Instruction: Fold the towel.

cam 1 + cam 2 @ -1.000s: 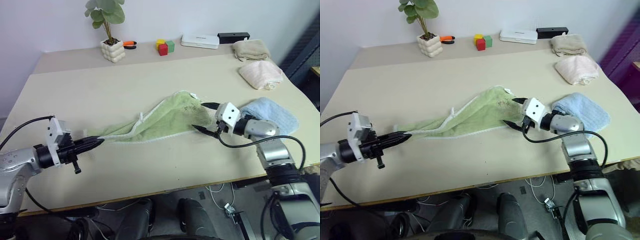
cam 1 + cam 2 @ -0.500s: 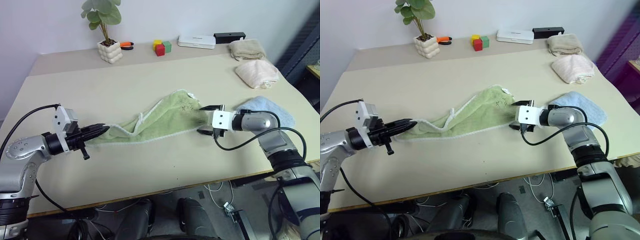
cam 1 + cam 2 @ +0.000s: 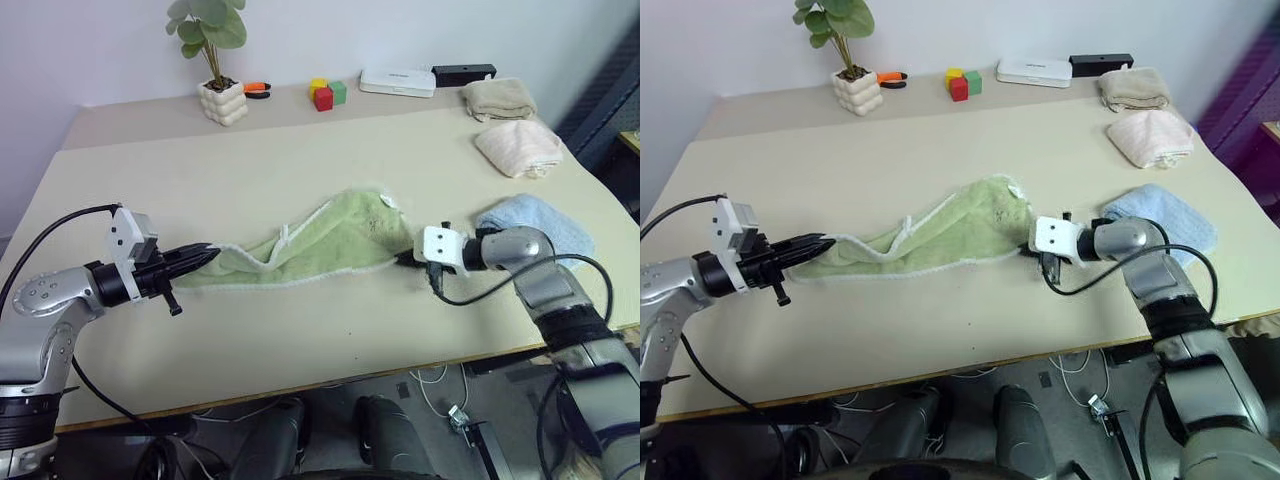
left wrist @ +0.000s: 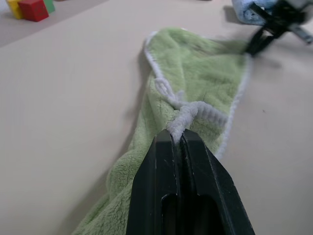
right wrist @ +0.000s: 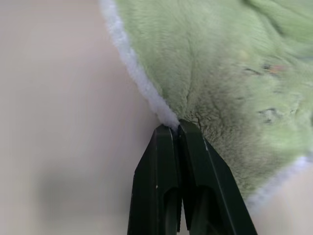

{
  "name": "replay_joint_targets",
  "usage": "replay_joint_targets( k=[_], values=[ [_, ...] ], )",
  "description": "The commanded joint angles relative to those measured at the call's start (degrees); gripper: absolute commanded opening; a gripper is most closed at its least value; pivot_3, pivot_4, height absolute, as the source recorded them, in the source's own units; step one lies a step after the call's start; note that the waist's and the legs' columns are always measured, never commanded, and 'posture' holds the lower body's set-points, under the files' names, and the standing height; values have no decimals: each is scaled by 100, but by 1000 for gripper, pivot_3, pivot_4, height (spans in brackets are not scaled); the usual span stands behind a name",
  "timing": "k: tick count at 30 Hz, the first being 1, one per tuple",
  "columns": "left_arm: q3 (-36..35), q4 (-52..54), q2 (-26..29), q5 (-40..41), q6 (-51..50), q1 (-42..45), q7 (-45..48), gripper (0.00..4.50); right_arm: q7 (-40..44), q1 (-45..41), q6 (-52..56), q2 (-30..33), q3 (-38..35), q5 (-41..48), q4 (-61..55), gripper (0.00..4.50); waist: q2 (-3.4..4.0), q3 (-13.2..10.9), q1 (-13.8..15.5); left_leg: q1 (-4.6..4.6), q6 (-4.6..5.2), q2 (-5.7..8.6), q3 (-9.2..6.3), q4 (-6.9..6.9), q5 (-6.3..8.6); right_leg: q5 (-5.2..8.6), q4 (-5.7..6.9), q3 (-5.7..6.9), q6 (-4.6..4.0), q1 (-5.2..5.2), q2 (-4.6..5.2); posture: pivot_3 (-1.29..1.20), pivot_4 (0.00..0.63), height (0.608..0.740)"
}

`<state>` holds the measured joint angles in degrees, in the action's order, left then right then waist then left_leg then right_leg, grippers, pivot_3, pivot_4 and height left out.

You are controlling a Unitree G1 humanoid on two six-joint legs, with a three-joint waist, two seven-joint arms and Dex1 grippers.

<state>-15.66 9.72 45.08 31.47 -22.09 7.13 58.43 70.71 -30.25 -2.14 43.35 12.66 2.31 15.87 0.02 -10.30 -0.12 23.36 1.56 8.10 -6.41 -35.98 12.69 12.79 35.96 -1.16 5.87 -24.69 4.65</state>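
Grip at the left end is unchanged: the left gripper stays pinched tight on the whitish stitched edge of the light green terry cloth towel, as its wrist view shows. The towel lies stretched in a loose, rumpled band across the middle of the beige table, running from that gripper to the other. At its right end, the right gripper, which stood wide a second ago, has just snapped closed on the towel's pale hem beside the light blue folded towel. Both ends now look secured, so lifting and spreading the cloth before folding seems the likely next step.
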Motion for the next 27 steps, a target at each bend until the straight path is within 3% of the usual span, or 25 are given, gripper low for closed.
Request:
replay_joint_targets(
  k=[1, 5, 10, 13, 20, 23, 27],
  values=[
    [-47, 125, 60, 29, 6, 91, -18, 0, 760, 338, 1204, 582, -334, 978, -1620, 59, 5, -3, 22, 2, 0, 0, 2, 0, 0, 0, 1, -2, 0, -4, 1, 0, 150, 740],
    [34, 16, 52, 22, 16, 237, 3, 0, 1058, 987, 1871, 1530, -719, 1296, -2676, 59, 5, -5, 68, 1, -1, -1, 6, -6, 1, 9, -1, -2, -14, 1, 4, 0, 150, 740],
    [74, -78, 62, 10, 31, 323, 32, 0, 848, 1412, 2538, 1755, -987, 1602, -3213, 59, 1, -3, 78, 5, 0, -2, 6, -7, 2, 12, -16, -1, -16, 6, 6, 0, 150, 740],
    [137, -109, 41, -22, 53, 388, 37, 0, 591, 1386, 2924, 1614, -1003, 1698, -3164, 944, 1, -3, 76, 6, 0, -2, 7, -7, 2, 11, -22, -4, -16, 5, 7, 0, 150, 740],
    [161, -173, 68, -24, 78, 488, 113, 0, 181, 684, 3478, 812, -1687, 3143, -3659, 4380, 0, -5, 69, 9, 1, -4, 7, -5, 2, 10, -28, -3, -16, 4, 6, 0, 150, 740],
    [161, -135, 26, 24, 54, 517, 124, 0, -653, -69, 3414, 64, -2034, 3318, -3000, 4463, -3, -6, 66, 9, 1, -4, 7, -4, 2, 10, -31, -1, -15, 6, 5, 0, 150, 740],
    [205, -103, -7, -30, 100, 492, 73, 0, -2447, -985, 2226, -411, -1570, 1330, -1068, 4463, -9, -3, 93, 6, 1, -3, 8, -8, 2, 6, -45, 2, -20, 12, 4, 0, 150, 740]
  ],
)
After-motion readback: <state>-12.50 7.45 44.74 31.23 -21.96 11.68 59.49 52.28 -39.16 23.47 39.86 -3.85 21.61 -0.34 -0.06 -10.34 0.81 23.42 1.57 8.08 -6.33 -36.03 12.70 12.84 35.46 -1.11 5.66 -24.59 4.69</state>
